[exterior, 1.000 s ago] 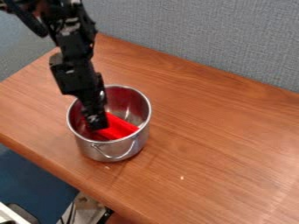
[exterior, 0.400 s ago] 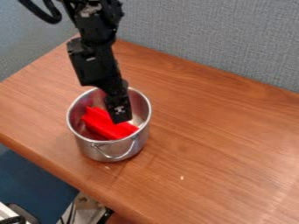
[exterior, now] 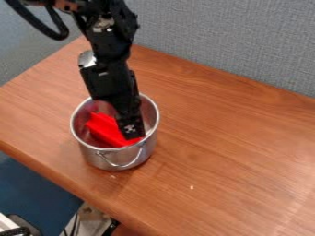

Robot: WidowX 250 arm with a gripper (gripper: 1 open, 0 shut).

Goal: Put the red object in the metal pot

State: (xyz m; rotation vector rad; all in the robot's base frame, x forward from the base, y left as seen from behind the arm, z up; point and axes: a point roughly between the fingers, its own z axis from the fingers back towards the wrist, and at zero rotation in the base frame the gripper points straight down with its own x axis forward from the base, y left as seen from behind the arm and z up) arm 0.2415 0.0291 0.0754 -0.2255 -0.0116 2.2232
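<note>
Red block point(exterior: 103, 130) is inside the metal pot point(exterior: 121, 163), leaning low against the inner wall, top end below the rim or about level. Risk from here: gripper point(exterior: 131, 132) is over the right part of the block, inside the mouth; if a fingertip snags the block or catches the rim on the way up, the pot could tip or the block get dragged out. Jaws look spread, not clamped on anything, though the tips are dark and hard to read. Pot sits upright on the wooden table point(exterior: 234, 157); only the block visible in it. Grey partition point(exterior: 222, 37) behind.
</note>
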